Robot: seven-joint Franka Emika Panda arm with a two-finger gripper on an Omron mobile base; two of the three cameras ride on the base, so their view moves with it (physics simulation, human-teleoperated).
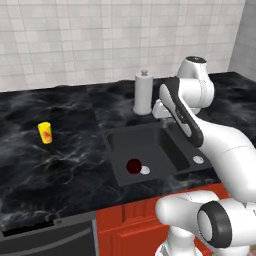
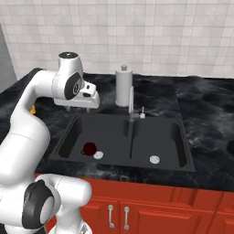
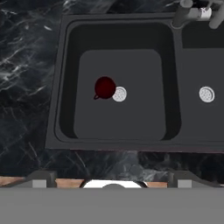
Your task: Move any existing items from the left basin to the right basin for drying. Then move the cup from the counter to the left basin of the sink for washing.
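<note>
Gripper (image 2: 68,108) wide open, empty, high over left basin (image 3: 144,118) — maroon bowl (image 3: 104,87) touching drain disc (image 3: 119,94), so off-centre descent risks pinching rim, skidding it away.

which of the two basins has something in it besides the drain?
The left basin: a dark red bowl sits right beside its drain. The right basin, past the divider under the faucet, holds just its drain.
</note>
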